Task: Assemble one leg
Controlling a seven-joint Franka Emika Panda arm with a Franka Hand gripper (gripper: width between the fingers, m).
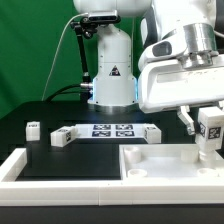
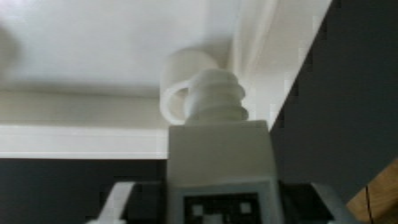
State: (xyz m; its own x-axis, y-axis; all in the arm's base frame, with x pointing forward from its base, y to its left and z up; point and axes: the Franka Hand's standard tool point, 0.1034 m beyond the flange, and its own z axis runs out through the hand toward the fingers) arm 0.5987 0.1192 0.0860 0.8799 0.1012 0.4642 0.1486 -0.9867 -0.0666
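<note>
Currently held: the leg (image 1: 208, 135), clamped between the two sides of the gripper (image 1: 205, 122) by its tagged upper part.
Leg's place: off the tabletop (image 1: 80, 155), hanging over a corner of the white tray-like piece (image 1: 160, 168) at the exterior view's right.
Long axis: close to vertical, with the tag end up in the gripper and the screw end down.
Screw end: in the wrist view the ribbed tip (image 2: 210, 95) points away from the camera toward a round socket (image 2: 192, 62) in the tray-like piece's corner.
Deciding relation: in the wrist view the socket's opening lies to the left of the tip, off the leg's own axis, and the two are not yet in line. I cannot tell whether the tip already touches it.
Step in hand, by my judgement: seating the leg in that corner socket.
Next move calls for: lining the tip up with the socket, then a straight push along the leg's axis, then probably a turn to thread it.
Risk: the socket sits close against the raised walls, so a tilt or sideways slip could land the ribs on the rim or a wall.
Other parts: a small tagged block (image 1: 33, 127) and a second white block (image 1: 60, 137) rest well apart at the exterior view's left, near the marker board (image 1: 110, 130).
</note>
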